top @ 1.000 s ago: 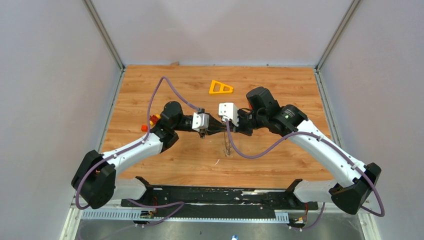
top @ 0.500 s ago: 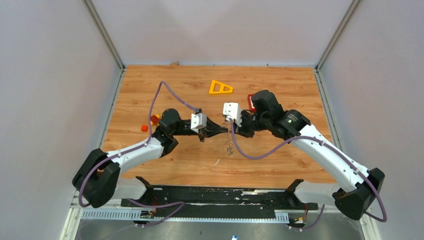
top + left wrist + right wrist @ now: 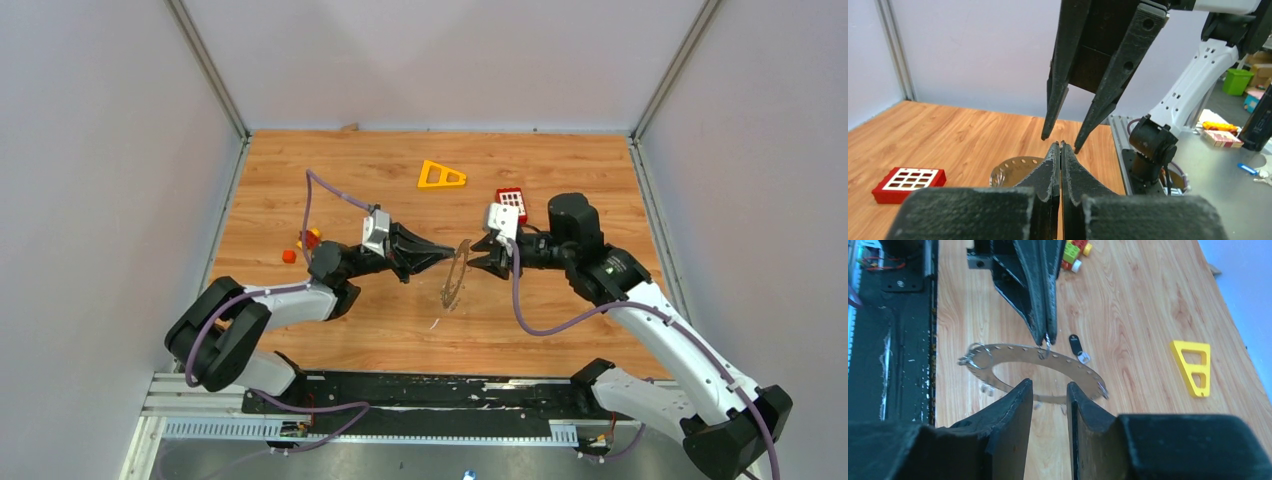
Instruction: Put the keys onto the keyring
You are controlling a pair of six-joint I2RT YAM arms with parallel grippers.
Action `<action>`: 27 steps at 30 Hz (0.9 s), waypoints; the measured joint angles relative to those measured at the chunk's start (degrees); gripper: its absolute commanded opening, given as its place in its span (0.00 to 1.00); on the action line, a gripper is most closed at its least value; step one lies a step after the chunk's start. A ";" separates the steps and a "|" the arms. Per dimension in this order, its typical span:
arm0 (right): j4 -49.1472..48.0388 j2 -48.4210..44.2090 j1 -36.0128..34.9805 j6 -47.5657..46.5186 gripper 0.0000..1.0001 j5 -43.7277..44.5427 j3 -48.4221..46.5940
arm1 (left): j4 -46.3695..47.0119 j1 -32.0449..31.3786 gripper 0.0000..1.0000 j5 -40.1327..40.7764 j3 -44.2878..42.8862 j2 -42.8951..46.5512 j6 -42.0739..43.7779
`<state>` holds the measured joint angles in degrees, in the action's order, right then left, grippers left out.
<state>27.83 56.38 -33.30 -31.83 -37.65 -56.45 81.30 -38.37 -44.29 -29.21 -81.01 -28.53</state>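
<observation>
**Top view.** The left gripper [image 3: 447, 256] and right gripper [image 3: 476, 257] meet tip to tip over the middle of the table [image 3: 560, 330]. The keyring [image 3: 454, 276] stands edge-on between them, tilted, its upper end toward the far side. An orange triangular frame [image 3: 441, 176] lies far of centre. A red keypad block [image 3: 511, 199] sits to its right. Small coloured bricks [image 3: 309, 238] lie at left. The keys are not discernible here.

**Left wrist.** The left fingers [image 3: 1052, 165] are pressed together with no gap. The right arm's fingers [image 3: 1105, 85] hang above them, spread apart. Part of the keyring [image 3: 1015, 165] shows low, to the left of the closed tips. The keypad block [image 3: 909, 178] lies further left.

**Right wrist.** The right fingers [image 3: 1013, 410] are parted and grip nothing, and the keyring [image 3: 1068, 362] arcs just beyond them. The left gripper [image 3: 1044, 340] is clamped on the keyring's far rim, at a small wire loop [image 3: 1047, 344]. The keys [image 3: 1076, 345], with a black head and a silvery part, sit just right of that pinch, beside the rim. Cannot tell whether they hang or lie on the wood. The frame [image 3: 1194, 365] is at right.
</observation>
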 measured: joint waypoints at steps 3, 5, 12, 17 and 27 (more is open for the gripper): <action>-2.01 -0.22 0.28 0.70 0.32 -3.04 0.42 | 1.81 -0.13 0.00 0.61 0.04 -1.09 -2.40; -3.30 -0.15 0.39 1.18 0.33 -4.79 0.44 | 2.36 -0.50 0.00 0.87 0.04 -1.53 -3.17; -5.97 1.11 0.50 2.54 0.32 -8.74 0.79 | 2.67 -1.64 0.00 0.90 0.07 -1.84 -3.58; -6.54 1.31 0.76 2.91 0.26 -9.40 1.79 | 2.97 -1.68 0.00 0.90 0.09 -1.84 -3.54; -7.72 1.46 1.22 3.45 0.10 -10.91 2.32 | 3.02 -1.68 0.00 0.81 0.42 -1.84 -3.26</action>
<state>20.12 57.84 -32.08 -28.38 -48.56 -54.13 84.31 -40.05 -43.48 -28.80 -82.85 -31.79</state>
